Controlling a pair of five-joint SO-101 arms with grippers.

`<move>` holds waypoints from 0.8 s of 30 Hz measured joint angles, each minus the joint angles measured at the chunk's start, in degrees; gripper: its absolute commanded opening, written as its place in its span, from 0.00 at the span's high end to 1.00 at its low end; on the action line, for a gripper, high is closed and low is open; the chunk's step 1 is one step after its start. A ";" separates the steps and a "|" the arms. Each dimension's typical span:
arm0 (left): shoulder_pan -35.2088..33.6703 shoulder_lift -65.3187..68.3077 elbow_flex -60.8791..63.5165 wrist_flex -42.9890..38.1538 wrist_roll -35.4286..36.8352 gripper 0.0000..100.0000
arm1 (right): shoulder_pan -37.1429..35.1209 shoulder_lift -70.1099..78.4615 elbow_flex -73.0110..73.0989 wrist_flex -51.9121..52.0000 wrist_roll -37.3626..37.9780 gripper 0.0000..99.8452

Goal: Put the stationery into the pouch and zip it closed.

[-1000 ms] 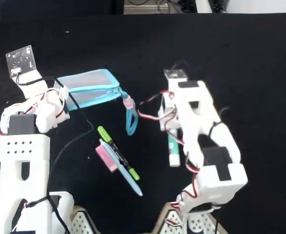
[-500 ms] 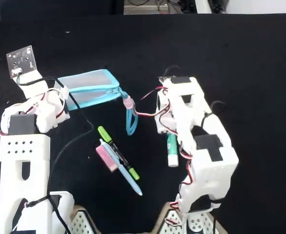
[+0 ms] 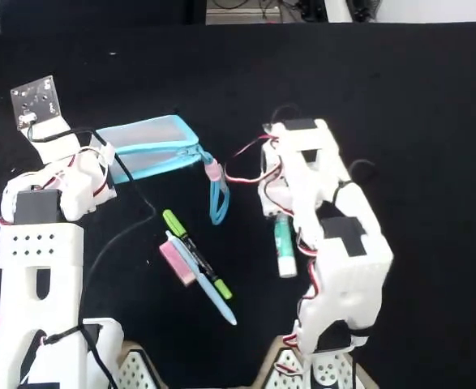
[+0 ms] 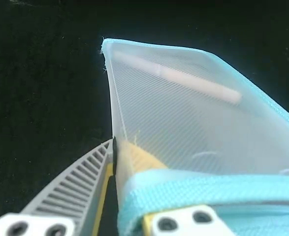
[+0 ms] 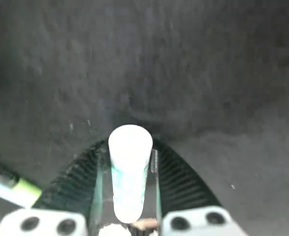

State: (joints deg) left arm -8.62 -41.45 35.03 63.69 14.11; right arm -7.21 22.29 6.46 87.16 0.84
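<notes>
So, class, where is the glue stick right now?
In the high view, the glue stick sits in the right end effector, right of the pens.

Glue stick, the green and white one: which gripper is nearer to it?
Right. The right gripper is shut around the glue stick; the left gripper is apart from it, clamped on the pouch.

black table | on it: pouch | green marker | blue pen | pink eraser
</notes>
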 measured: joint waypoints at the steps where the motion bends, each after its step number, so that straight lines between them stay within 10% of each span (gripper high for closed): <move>1: 0.00 0.00 0.00 0.00 0.00 0.97 | -0.09 -2.37 0.00 1.49 0.97 0.99; 12: 0.00 0.00 0.00 0.00 0.00 0.97 | -8.79 -44.48 4.13 4.66 4.13 0.99; 24: 0.00 0.00 0.00 0.00 0.00 0.97 | -25.67 -85.10 38.33 -37.10 4.40 0.99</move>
State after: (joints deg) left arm -8.62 -41.45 35.03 63.69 14.11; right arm -32.88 -62.81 44.79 50.07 5.23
